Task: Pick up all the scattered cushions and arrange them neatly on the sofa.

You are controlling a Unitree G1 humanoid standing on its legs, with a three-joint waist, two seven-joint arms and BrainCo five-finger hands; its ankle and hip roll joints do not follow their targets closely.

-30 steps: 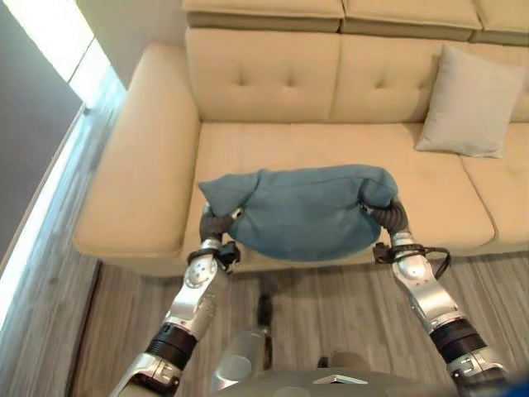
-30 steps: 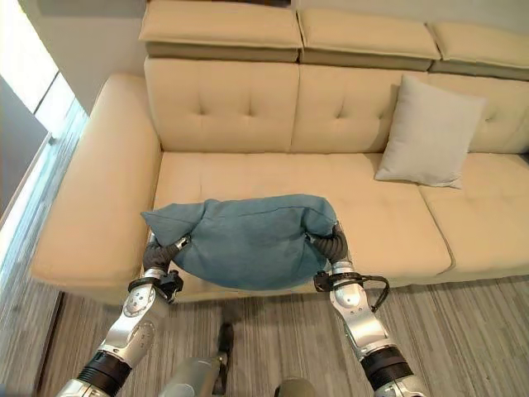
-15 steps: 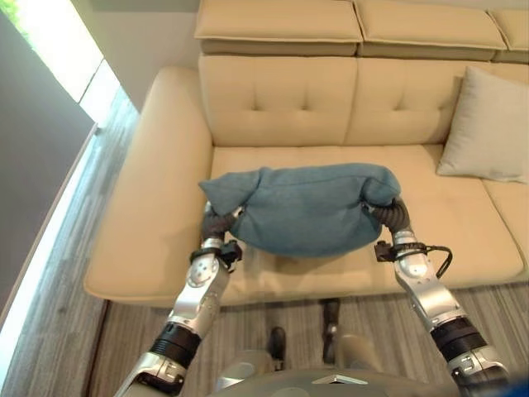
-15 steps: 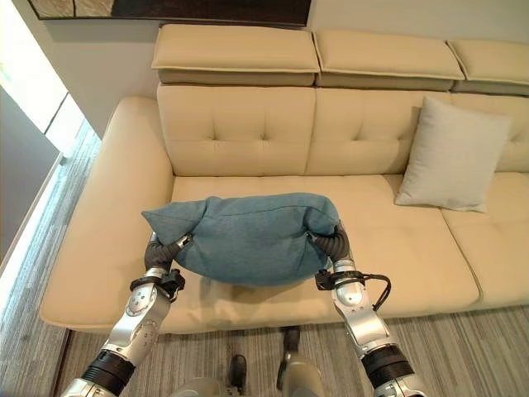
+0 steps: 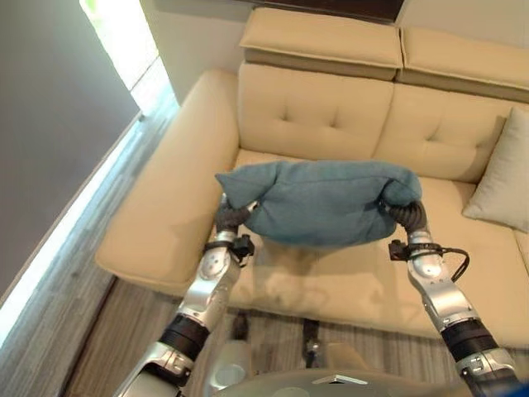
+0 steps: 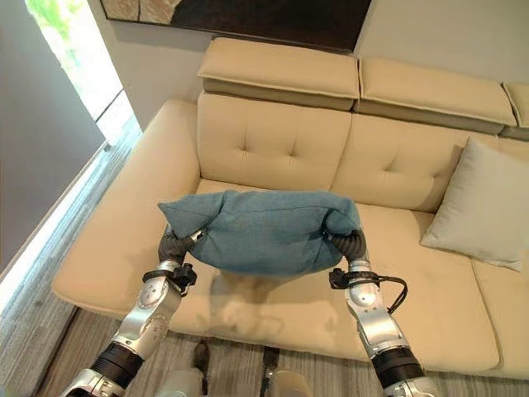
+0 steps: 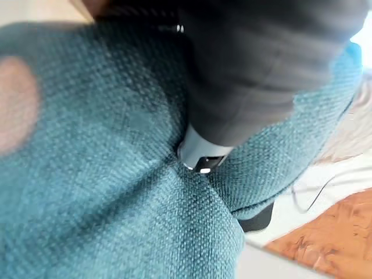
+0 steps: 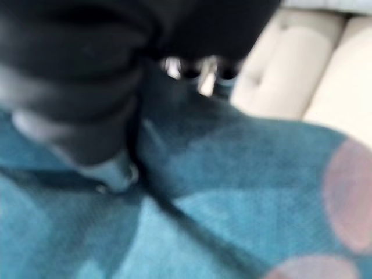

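A blue cushion (image 5: 318,203) hangs crosswise above the left seat of the beige sofa (image 5: 331,285), held up between both hands. My left hand (image 5: 234,217) is buried in its left end, where the cloth bunches over the dark cover. In the left wrist view a thumb (image 7: 203,154) digs into a fold of the blue cloth (image 7: 87,174). My right hand (image 5: 405,213) grips the right end the same way, its thumb (image 8: 113,174) pressed into the cloth. A pale grey cushion (image 6: 475,203) leans upright against the backrest further right.
The sofa's broad left armrest (image 5: 165,207) lies just left of my left arm. Beyond it a strip of wood floor (image 5: 91,322) runs along a bright window wall. The tufted backrest (image 6: 273,145) stands behind the blue cushion.
The whole view has shifted, so the camera has moved. The blue cushion now hangs further in over the left seat, nearer the backrest. Both hands keep the same hold.
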